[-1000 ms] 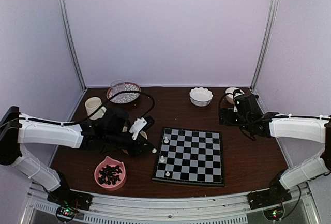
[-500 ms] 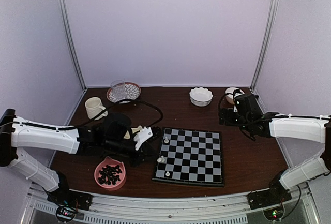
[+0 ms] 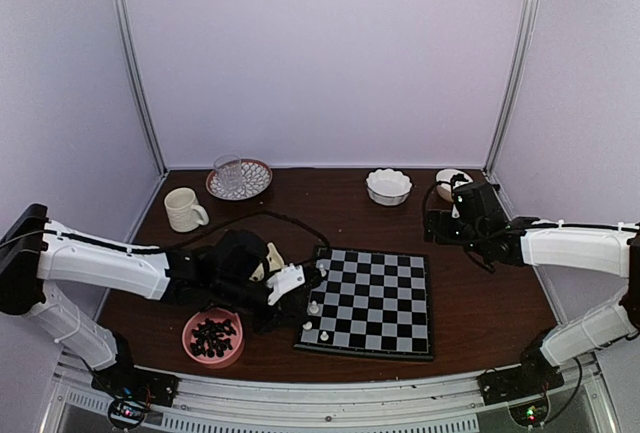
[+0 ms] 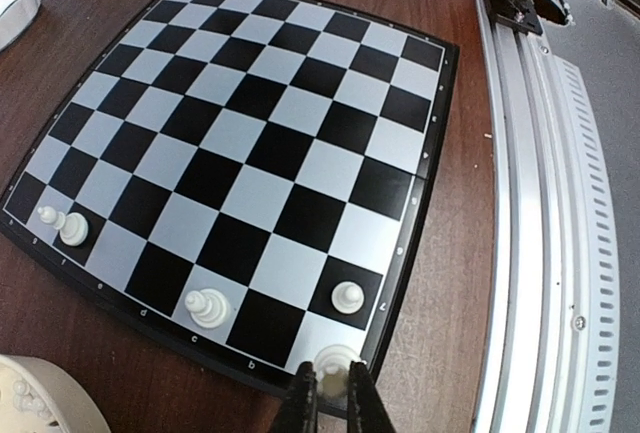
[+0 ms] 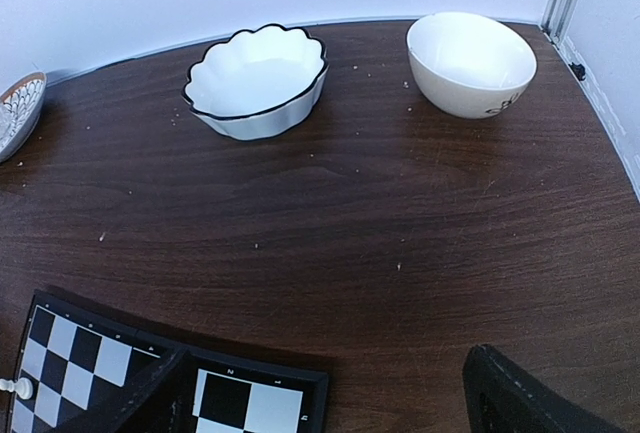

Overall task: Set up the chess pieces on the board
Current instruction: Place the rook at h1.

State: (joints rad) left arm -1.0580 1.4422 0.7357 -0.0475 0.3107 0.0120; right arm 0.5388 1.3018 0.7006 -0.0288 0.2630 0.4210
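left gripper (image 4: 332,395) clenched on piece (image 4: 335,359) | piece held at corner square of board (image 4: 250,143), beside border | right gripper (image 5: 325,373) spread, nothing held | risk: piece toppled or left on border if released off-centre; neighbour (image 4: 347,296) may be knocked on withdrawal

The wooden table (image 3: 490,303) carries a chessboard (image 3: 385,298) under the left gripper (image 4: 332,393), a pink bowl (image 3: 187,330) beside it, and a mug (image 3: 183,209) and plate (image 3: 263,172) beyond.
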